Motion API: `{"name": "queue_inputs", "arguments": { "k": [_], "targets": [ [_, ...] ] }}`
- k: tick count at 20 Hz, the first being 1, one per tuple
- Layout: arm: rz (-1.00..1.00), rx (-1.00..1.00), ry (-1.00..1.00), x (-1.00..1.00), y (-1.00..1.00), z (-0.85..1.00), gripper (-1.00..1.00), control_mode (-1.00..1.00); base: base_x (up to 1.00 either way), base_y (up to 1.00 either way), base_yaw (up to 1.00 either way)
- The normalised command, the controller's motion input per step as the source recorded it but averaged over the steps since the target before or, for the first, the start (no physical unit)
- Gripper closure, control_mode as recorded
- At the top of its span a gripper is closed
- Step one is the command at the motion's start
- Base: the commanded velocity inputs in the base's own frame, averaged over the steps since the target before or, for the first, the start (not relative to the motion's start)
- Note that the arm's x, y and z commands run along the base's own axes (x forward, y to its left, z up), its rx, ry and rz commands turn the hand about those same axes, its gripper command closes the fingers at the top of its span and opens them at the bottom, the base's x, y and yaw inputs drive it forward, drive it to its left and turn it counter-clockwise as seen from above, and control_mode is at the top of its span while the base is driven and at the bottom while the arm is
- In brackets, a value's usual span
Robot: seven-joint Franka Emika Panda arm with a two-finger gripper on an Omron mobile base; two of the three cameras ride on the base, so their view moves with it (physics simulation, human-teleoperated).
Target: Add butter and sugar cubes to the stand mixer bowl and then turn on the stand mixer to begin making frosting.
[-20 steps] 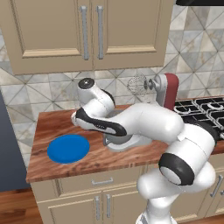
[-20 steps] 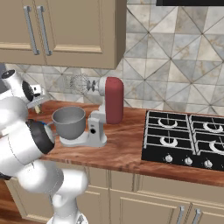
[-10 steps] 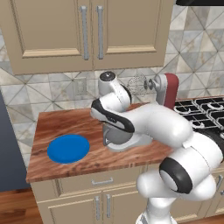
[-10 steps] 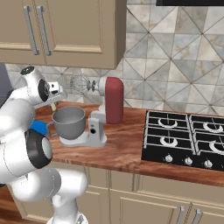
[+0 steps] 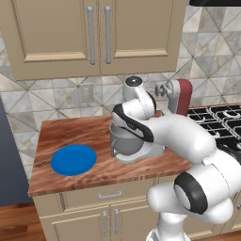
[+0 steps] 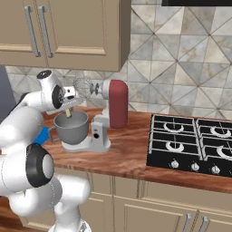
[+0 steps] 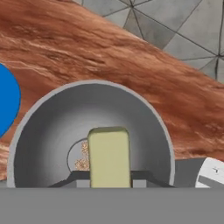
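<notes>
In the hand view my gripper [image 7: 109,177] is shut on the butter [image 7: 108,156], a pale yellow stick held upright right over the stand mixer bowl [image 7: 48,131]. The sugar cubes [image 7: 81,158] lie as a small beige cluster on the bowl's bottom, partly hidden behind the butter. From the right base view, the butter [image 6: 68,113] hangs just above the grey bowl [image 6: 72,129], under the wire whisk. The stand mixer [image 6: 117,104] has its dark red head tilted up over a grey base. In the left base view the arm hides the hand above the bowl [image 5: 126,144].
A flat blue plate [image 5: 74,159] lies on the wooden counter [image 5: 61,136] left of the mixer. A black stove [image 6: 195,145] sits to the right. Tan cabinets [image 5: 94,33] hang above, with a tiled wall behind the mixer.
The arm has swung right from over the blue plate to above the mixer bowl, carrying the butter along. The mixer and plate have stayed put.
</notes>
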Motion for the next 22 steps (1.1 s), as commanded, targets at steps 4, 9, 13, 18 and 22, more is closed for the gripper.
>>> {"name": "queue_inputs", "arguments": {
  "k": [4, 9, 13, 18, 22],
  "targets": [
    [0.0, 0.0, 0.11, 0.21, -0.03, -0.29, 1.0, -1.0, 0.0, 0.0, 0.0],
    [0.0, 0.0, 0.1, 0.15, 0.0, -0.29, 1.0, -1.0, 0.0, 0.0, 0.0],
    [0.0, 0.0, 0.09, 0.04, 0.03, -0.33, 1.0, -1.0, 0.0, 0.0, 0.0],
    [0.0, 0.0, 0.04, 0.04, 0.07, -0.32, 1.0, -1.0, 0.0, 0.0, 0.0],
    [0.0, 0.0, 0.01, 0.04, 0.08, -0.31, 1.0, -1.0, 0.0, 0.0, 0.0]
  ]
}}
